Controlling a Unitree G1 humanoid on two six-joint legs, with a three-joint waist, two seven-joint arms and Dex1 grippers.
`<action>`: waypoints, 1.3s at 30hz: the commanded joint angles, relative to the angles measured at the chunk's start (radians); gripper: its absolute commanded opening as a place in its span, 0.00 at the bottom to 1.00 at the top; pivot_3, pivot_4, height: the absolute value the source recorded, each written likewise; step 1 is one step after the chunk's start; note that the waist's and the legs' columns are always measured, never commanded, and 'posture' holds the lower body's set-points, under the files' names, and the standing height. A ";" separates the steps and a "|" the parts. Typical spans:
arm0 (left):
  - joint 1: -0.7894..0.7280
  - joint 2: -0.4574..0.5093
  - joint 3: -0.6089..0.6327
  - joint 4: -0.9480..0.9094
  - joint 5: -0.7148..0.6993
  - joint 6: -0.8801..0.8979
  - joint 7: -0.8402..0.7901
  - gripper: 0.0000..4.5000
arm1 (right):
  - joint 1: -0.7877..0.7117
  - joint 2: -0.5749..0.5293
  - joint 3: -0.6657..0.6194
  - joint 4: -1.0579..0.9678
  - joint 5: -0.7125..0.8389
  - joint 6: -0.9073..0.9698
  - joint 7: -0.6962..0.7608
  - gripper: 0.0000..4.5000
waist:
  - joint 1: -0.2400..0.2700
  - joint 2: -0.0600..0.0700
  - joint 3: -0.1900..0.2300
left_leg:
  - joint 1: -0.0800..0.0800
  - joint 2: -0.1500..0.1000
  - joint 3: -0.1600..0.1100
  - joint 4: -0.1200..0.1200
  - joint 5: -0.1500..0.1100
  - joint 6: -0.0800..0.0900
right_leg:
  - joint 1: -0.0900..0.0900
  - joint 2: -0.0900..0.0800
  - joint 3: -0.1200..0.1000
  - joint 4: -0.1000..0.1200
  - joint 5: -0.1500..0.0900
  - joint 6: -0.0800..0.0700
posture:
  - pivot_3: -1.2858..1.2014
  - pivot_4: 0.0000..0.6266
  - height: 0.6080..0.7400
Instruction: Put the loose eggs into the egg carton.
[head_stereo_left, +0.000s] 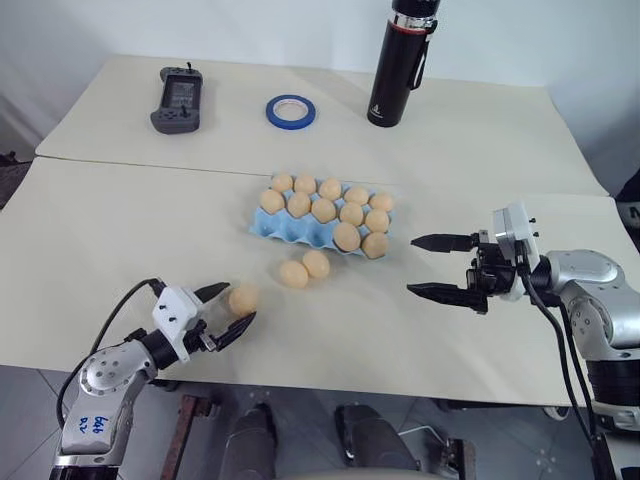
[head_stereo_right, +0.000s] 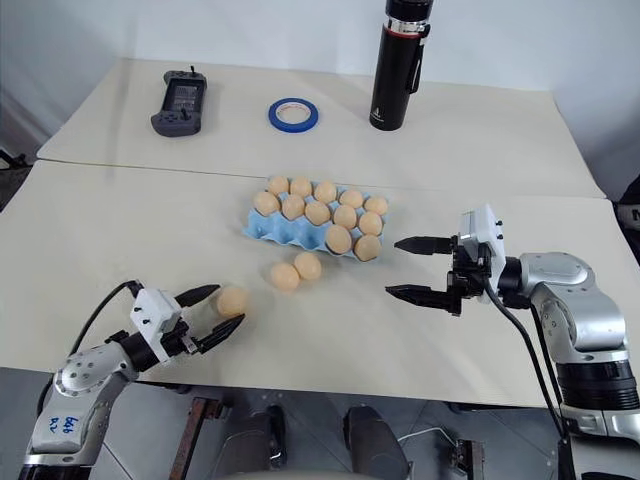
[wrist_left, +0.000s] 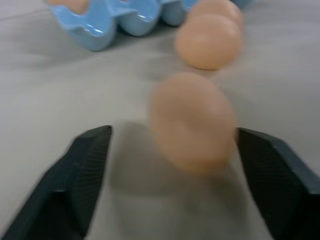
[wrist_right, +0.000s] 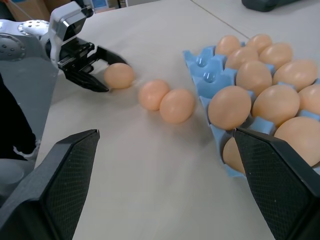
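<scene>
Egg carton (head_stereo_left: 262, 222) mid-table, mostly filled with eggs; three cups at the left of its near row stand empty. Three loose eggs remain on the table: a touching pair (head_stereo_left: 305, 269) just off the carton's near side, and a single egg (head_stereo_left: 243, 298) closer to the near edge, left of the pair. Left gripper (head_stereo_left: 232, 310) spread around that single egg, fingers either side, not yet pinching. Right gripper (head_stereo_left: 432, 265) spread wide, empty, hovering right of the carton. Three placements left, by my count.
</scene>
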 joint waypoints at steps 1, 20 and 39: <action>-0.020 0.012 -0.002 0.009 0.003 -0.015 -0.010 0.53 | 0.010 -0.009 -0.035 -0.038 0.020 -0.004 -0.012 1.00 | 0.001 0.000 0.000 | 0.000 0.000 0.000 0.000 0.000 0.000 | 0.000 0.000 0.000 0.000 0.000 0.000 | 0.52 0.24 1.00; -0.099 0.022 0.051 0.036 -0.039 0.027 0.008 0.05 | 0.017 -0.006 -0.034 -0.030 0.006 -0.033 -0.045 1.00 | 0.002 0.000 0.000 | 0.000 0.000 0.000 0.000 0.000 0.001 | 0.000 0.000 -0.001 0.001 0.000 0.000 | 0.52 0.24 1.00; 0.120 0.106 0.148 -0.391 -0.207 0.239 0.011 0.99 | 0.033 -0.022 -0.040 -0.032 0.010 -0.026 -0.040 1.00 | 0.002 0.000 0.000 | 0.001 0.000 -0.001 0.002 0.000 0.001 | 0.001 -0.002 -0.002 0.003 -0.003 -0.004 | 0.52 0.24 1.00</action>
